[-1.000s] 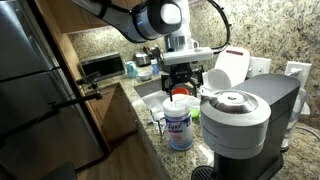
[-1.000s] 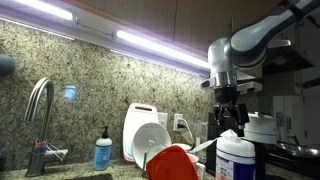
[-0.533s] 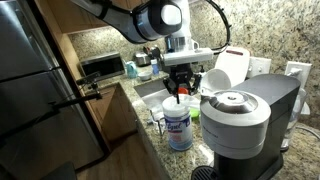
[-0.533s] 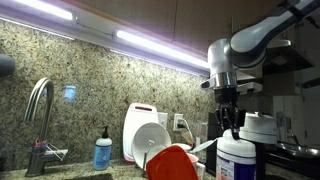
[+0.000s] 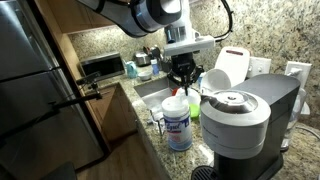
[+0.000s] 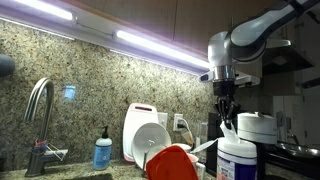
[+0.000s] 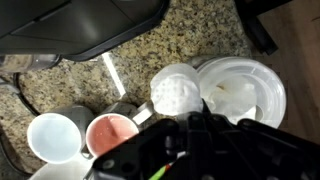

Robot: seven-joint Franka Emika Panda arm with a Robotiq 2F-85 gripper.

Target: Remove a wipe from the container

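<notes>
We find the desk (image 5: pixel 155 145), a granite counter, crowded along its back edge. The grey coffee machine (image 5: pixel 240 115) is the largest item on it, at the near end. The container (image 5: pixel 178 127) stands upright just beside that machine, close to the desk's open side edge. Its long axis is vertical and its round lid faces up. In the wrist view the lid (image 7: pixel 178 90) shows as a white disc just ahead of the dark housing of the jaws.

The single arm hangs directly over the container, with the jaws pointing straight down. In both exterior views the jaws stand clear of the lid, above it and in line with the container's axis. They appear drawn almost together, pinching the top of the wipe (image 5: pixel 179 93), a narrow white strip that runs from the lid's centre up to them. In an exterior view the strip reads as a white peak (image 6: pixel 231 125). The pinch is too small for us to confirm how deep the hold is.

Our judgement is that the relation governing the coming move is vertical. The container lies straight below the jaws, so the pull should run up along its axis. A sideways draw risks tipping the container toward the desk's side edge or against the machine. We judge the wipe not yet free of the lid.
</notes>
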